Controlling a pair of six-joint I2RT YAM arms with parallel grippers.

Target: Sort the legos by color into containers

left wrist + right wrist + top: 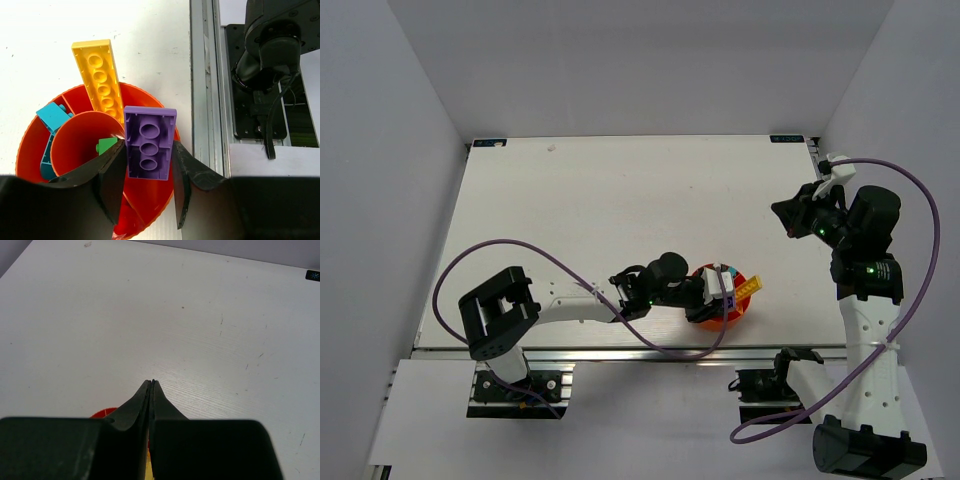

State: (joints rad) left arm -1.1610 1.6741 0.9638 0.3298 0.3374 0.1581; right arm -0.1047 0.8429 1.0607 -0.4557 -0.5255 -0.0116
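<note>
While the left gripper [149,170] clamps a purple plate [150,142], hiding part of the tray [27,146], the right gripper [151,385] sits closed

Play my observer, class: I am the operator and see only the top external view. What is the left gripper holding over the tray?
Observer: A purple plate, clamped in the left gripper.
Operator: Anything in the middle of the tray?
Observer: One green piece lies in the central cup.
Operator: And the other arm?
Observer: The right gripper has its jaws shut on nothing.
</note>
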